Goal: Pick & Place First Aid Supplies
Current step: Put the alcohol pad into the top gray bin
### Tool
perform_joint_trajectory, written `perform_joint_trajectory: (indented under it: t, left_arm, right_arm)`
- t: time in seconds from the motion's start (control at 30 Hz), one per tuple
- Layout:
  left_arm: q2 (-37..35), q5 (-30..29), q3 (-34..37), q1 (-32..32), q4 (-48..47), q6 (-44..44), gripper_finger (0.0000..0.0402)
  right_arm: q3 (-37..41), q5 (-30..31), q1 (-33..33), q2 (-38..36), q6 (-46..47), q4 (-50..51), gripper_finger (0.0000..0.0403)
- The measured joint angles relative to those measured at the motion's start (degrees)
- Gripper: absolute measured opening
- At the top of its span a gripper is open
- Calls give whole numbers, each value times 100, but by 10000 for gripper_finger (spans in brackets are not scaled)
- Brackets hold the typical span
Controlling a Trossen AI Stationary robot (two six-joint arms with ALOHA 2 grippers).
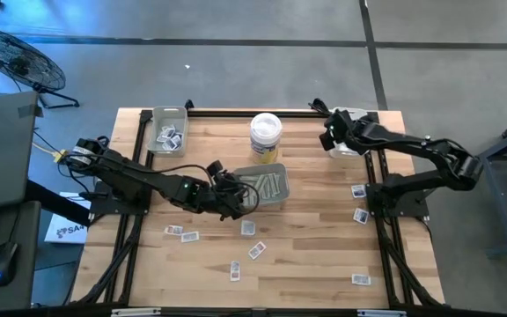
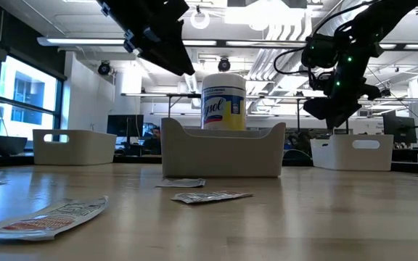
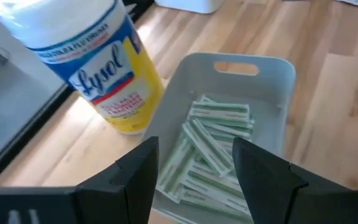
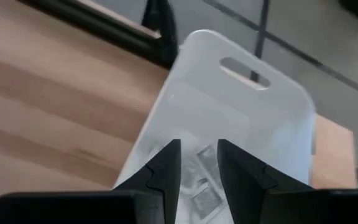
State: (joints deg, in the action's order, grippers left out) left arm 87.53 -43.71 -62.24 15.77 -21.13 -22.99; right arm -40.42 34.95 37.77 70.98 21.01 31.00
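While the loose packets [image 1: 254, 250] lay scattered over the front of the table [image 1: 306, 264], with a few more [image 1: 358, 190] by my right arm's base, the long green-striped strips [image 3: 213, 146] sat piled in the centre tray [image 3: 253, 81]. My left gripper [image 3: 194, 165] hovered over that tray's near end, fingers spread, nothing between them. The Lysol tub [image 1: 265, 136] stood just behind the tray, blocking the low view past it. My right gripper [image 4: 197, 165] hung over the back-right tray [image 4: 241, 93], fingers slightly parted, nothing visibly pinched; small square packets [image 4: 207, 199] lay blurred below. The back-left tray [image 1: 168, 130] held more squares. Packet print was unreadable from above.
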Motion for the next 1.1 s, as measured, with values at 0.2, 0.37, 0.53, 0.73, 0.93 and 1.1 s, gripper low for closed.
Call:
perform_joint_trajectory:
  t: [0.2,0.37,0.53,0.73,0.93,1.1]
  left_arm:
    - [0,296,0,0,-69,6,200]
    - [0,234,0,0,-504,72,200]
    - [0,173,0,0,-993,66,200]
    - [0,-68,2,-1,-1732,-197,200]
    - [0,-339,4,0,-2298,-279,200]
    - [0,-361,8,0,-2463,-277,200]
  right_arm:
    - [-29,-345,-217,-7,-201,120,99]
    - [-343,-95,-567,-13,141,1089,99]
    - [-404,-551,-1189,-15,459,1434,99]
    - [-251,-853,-2554,-15,1693,2263,99]
    - [28,-1101,-3540,-15,3648,3407,99]
    - [635,-1631,-3737,-11,4655,3287,99]
